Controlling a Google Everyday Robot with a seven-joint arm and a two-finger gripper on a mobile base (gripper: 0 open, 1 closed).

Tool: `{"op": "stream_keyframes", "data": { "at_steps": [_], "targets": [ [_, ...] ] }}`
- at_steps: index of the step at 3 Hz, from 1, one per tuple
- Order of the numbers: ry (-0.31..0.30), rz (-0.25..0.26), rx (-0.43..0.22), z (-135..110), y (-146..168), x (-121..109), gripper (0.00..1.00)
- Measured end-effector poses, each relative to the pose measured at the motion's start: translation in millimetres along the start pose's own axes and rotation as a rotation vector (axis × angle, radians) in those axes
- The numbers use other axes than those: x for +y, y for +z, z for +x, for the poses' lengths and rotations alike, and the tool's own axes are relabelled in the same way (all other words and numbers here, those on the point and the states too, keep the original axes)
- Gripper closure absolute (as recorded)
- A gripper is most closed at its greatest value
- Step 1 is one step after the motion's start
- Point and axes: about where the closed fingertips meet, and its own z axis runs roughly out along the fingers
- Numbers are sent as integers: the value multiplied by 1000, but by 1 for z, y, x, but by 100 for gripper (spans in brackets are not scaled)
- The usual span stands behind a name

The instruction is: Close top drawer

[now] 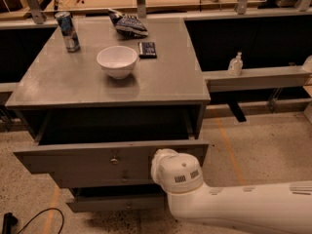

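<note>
The top drawer (78, 159) is a wide grey drawer with a small round metal knob (114, 158) at the centre of its front. It stands pulled well out from the grey cabinet (63, 89). My white arm (234, 208) comes in from the lower right. Its rounded wrist (176, 171) sits right against the right part of the drawer front. The gripper lies hidden behind the wrist, at the drawer front.
On the cabinet top stand a white bowl (117, 61), a blue can (67, 30), a dark snack bag (127, 25) and a small dark packet (147, 48). A lower drawer (119, 204) is slightly open. A sanitiser bottle (235, 64) stands on a ledge at right. A black cable (29, 221) lies on the floor.
</note>
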Motion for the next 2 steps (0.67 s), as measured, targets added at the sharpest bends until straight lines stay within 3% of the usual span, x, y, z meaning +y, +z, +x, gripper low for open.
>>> {"op": "stream_keyframes", "data": {
  "at_steps": [2],
  "targets": [
    [-9, 49, -35, 0, 36, -21, 100]
  ]
}}
